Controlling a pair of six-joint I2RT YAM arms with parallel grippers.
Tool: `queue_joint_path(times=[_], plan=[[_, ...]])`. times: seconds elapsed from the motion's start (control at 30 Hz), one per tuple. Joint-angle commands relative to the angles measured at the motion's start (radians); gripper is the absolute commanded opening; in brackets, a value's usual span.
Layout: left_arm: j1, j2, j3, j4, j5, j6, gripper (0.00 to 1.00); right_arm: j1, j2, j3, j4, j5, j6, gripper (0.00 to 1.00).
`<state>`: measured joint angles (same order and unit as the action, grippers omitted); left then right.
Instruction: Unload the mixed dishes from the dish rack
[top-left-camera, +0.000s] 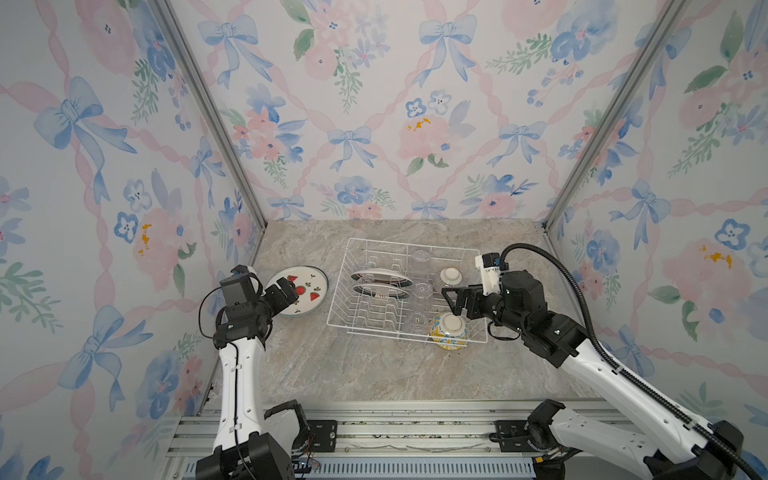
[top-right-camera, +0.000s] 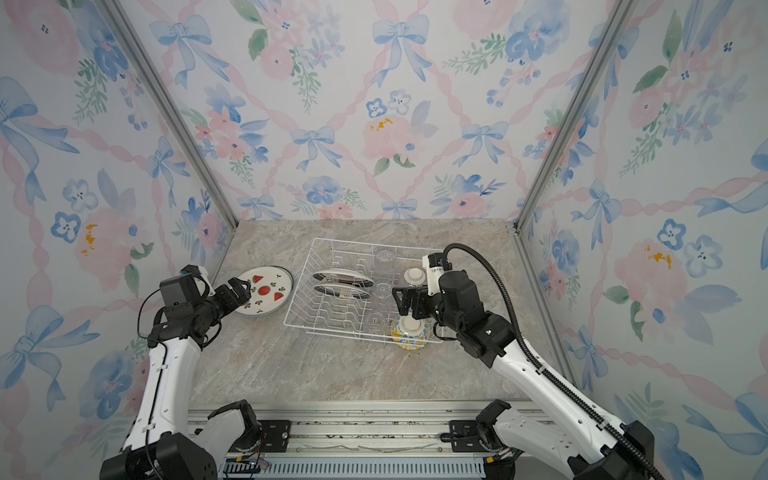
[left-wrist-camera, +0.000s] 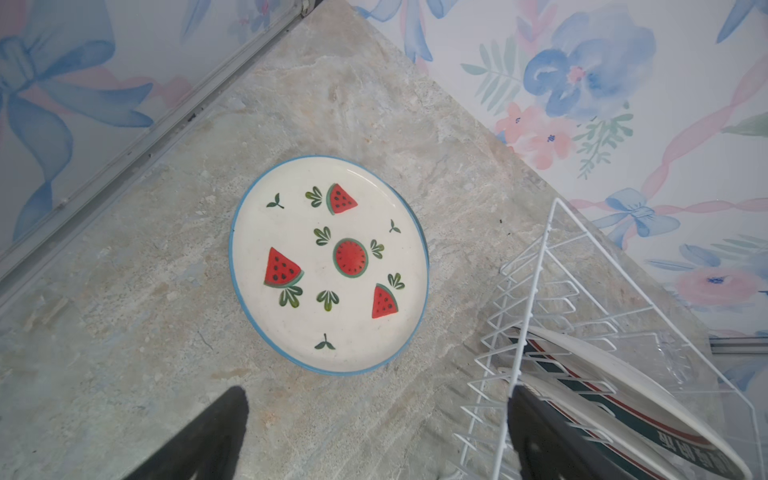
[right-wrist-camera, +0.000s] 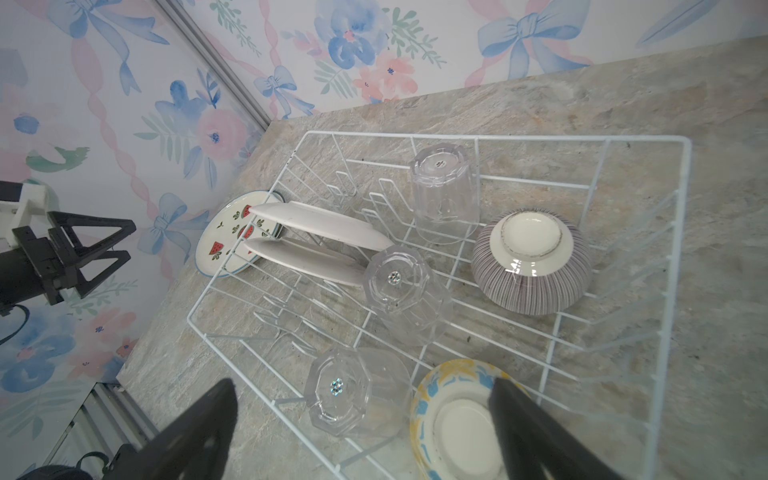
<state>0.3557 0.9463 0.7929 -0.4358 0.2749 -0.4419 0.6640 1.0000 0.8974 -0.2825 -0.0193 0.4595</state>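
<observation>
While both arms' jaws gape empty, watermelon plate (top-left-camera: 311, 286) flat on counter (top-left-camera: 353, 365), near dish rack (top-left-camera: 376, 309) rim

Watermelon plate (left-wrist-camera: 328, 266) flat beside white wire dish rack (right-wrist-camera: 498, 136), inside it two standing plates (right-wrist-camera: 320, 226), three inverted glasses (right-wrist-camera: 442, 199), two overturned bowls (right-wrist-camera: 532, 266)

Overhead stereo pair, two wrist close-ups

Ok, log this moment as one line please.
left gripper: open, at watermelon plate on table | right gripper: open, over dish rack | in rack: two plates, three cups, two bowls
</observation>
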Motion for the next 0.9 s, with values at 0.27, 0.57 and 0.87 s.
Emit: queue_joint_path(times=[0.27,0.57,0.87], plan=[[-0.009,-0.068,-0.170,0.088,0.237,-0.038,0.98,0.118,0.187,0.069,0.007,0.120,-0.033,0.97],[-0.015,-0.173,-0.247,0.150,0.313,-0.013,0.98,0.117,0.395,0.228,-0.008,0.108,-0.032,0.97],[-0.044,-0.210,-0.258,0.156,0.306,-0.015,0.98,0.109,0.587,0.405,-0.089,0.114,-0.113,0.97]])
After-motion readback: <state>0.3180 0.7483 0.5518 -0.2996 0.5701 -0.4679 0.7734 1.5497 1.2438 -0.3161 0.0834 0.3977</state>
